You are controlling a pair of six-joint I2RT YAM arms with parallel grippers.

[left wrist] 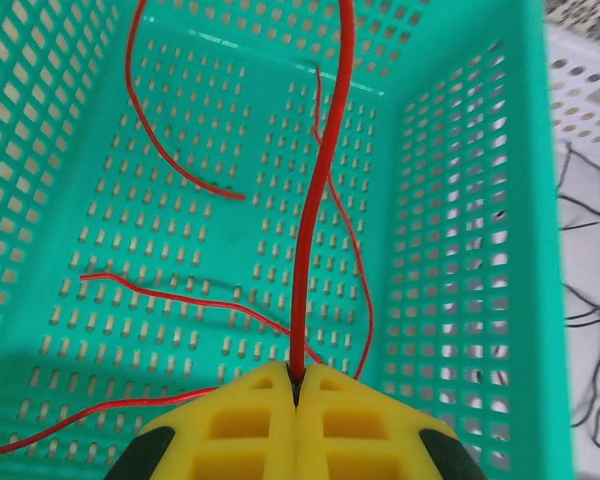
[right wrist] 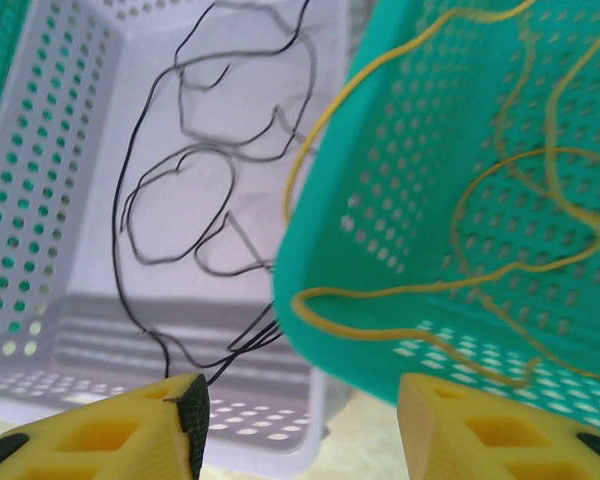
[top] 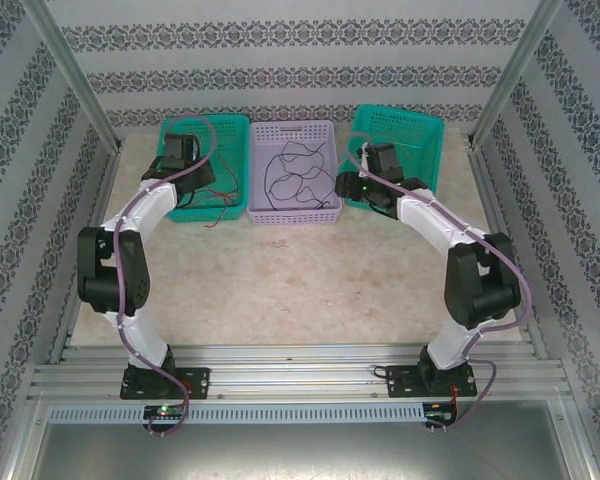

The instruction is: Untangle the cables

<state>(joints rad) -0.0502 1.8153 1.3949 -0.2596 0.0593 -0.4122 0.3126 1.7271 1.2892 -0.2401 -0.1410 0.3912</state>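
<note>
1. Left gripper point(left wrist: 298, 385): shut tight on a red cable point(left wrist: 320, 180) over the left green basket point(left wrist: 460, 250) (other red strands lie inside).
2. Right gripper point(right wrist: 300, 420): fingers apart, empty, near the black cables point(right wrist: 116, 230) in the purple basket point(right wrist: 40, 200).
3. Step, as judged: depositing red; next, loosen the grip.

At the far edge of the desk point(top: 300, 290), three baskets side by side: left basket point(top: 236, 150), middle basket point(top: 295, 215), right basket point(top: 420, 140). Inside each, cables point(left wrist: 297, 320). Above left basket, left end effector point(left wrist: 296, 380); above the middle-right seam, right end effector point(right wrist: 300, 410).
</note>
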